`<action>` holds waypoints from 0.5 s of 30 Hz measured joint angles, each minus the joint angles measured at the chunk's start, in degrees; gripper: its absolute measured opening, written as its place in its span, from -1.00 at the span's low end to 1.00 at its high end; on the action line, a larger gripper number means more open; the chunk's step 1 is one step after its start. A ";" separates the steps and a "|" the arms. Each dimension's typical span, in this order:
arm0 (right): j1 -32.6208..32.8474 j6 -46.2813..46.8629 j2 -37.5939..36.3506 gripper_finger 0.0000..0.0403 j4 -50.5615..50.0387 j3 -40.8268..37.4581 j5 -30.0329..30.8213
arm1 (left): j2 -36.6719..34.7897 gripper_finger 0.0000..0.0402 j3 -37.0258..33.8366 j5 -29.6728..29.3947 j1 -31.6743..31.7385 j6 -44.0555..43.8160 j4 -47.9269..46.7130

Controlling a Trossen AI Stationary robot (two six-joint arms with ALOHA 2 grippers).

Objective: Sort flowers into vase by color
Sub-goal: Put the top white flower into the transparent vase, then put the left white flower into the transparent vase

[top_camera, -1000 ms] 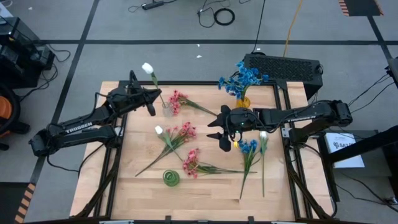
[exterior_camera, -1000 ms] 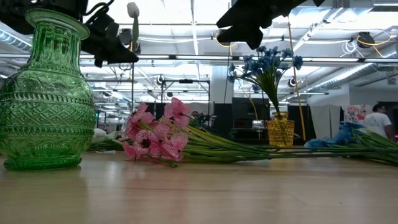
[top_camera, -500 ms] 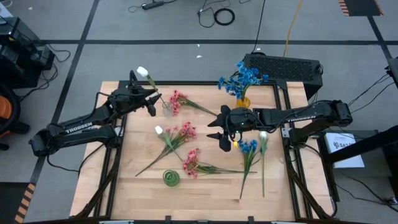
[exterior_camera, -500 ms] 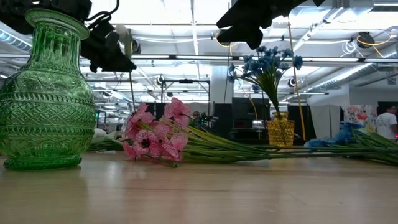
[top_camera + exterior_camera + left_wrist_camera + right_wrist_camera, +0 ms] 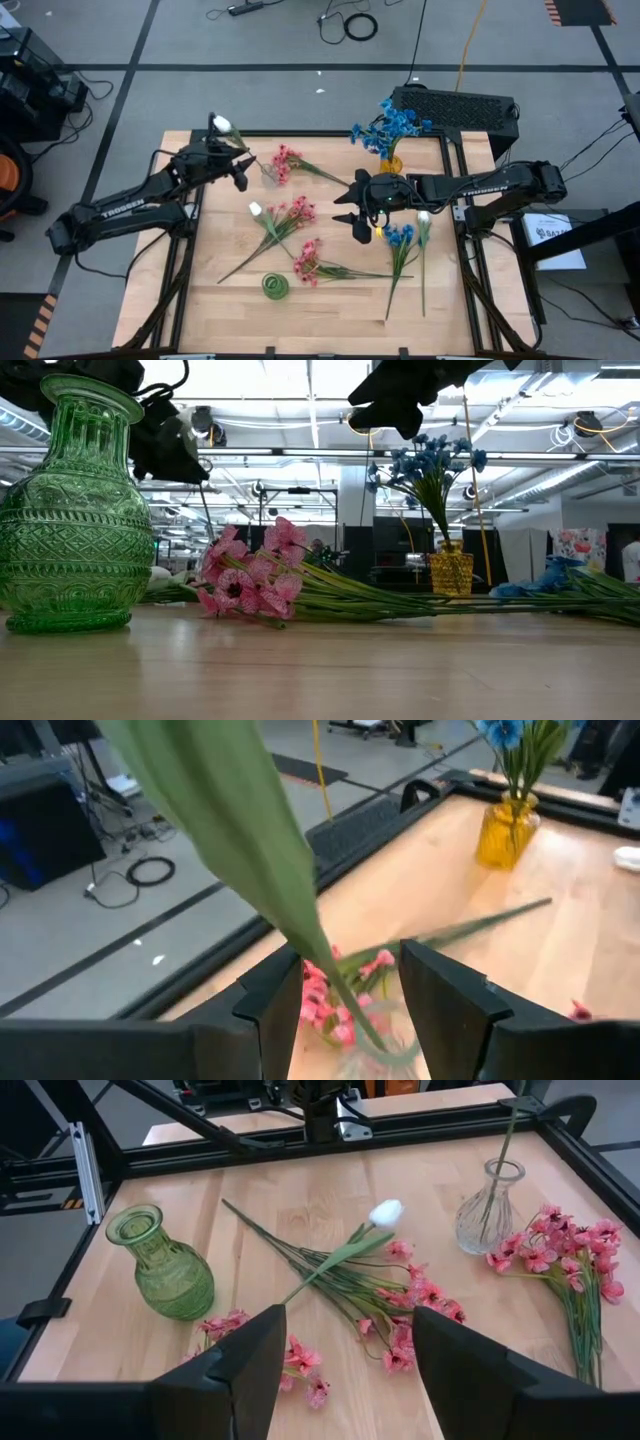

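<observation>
A white flower [image 5: 221, 125] stands with its stem in the clear vase [image 5: 268, 175] and leans toward the table's far left corner. My left gripper [image 5: 243, 170] is open, with a finger on either side of that stem [image 5: 315, 955] just above the vase. My right gripper [image 5: 346, 207] hovers open over the table's middle with nothing between its fingers [image 5: 240, 1365]. Blue flowers fill the yellow vase [image 5: 390, 160]. The green vase [image 5: 275, 287] stands empty near the front edge. Pink sprigs [image 5: 292, 213], a blue sprig [image 5: 400, 238] and white flowers [image 5: 256, 210] lie flat on the table. My left gripper is open around the white flower's stem [image 5: 330, 985], which runs down between the fingers into the clear vase. The stem passes close along one finger [image 5: 275, 995]; I cannot tell whether it touches it.
A black metal frame [image 5: 455, 180] borders the wooden table. Another pink sprig [image 5: 286, 160] lies beside the clear vase, and one more [image 5: 312, 262] near the green vase. A black box [image 5: 455, 108] sits beyond the far right corner. Bare wood shows along the near edge.
My left gripper has opened and let go of the white flower's stem, tipping a little downward. The flower has leaned over toward the table's left edge, its blossom sinking lower, while its stem end stays in the clear vase.
</observation>
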 joint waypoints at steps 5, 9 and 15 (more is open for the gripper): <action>0.00 0.01 0.00 0.04 0.00 0.00 0.02 | -0.40 -0.11 0.02 1.60 0.00 -0.02 -3.05; 0.00 0.00 0.00 0.04 0.00 0.00 0.02 | -0.43 0.06 0.02 1.74 -0.21 -0.05 -4.03; 0.00 0.00 0.00 0.04 -0.02 0.00 0.02 | -1.33 0.41 0.02 -0.79 -1.22 -2.45 -6.64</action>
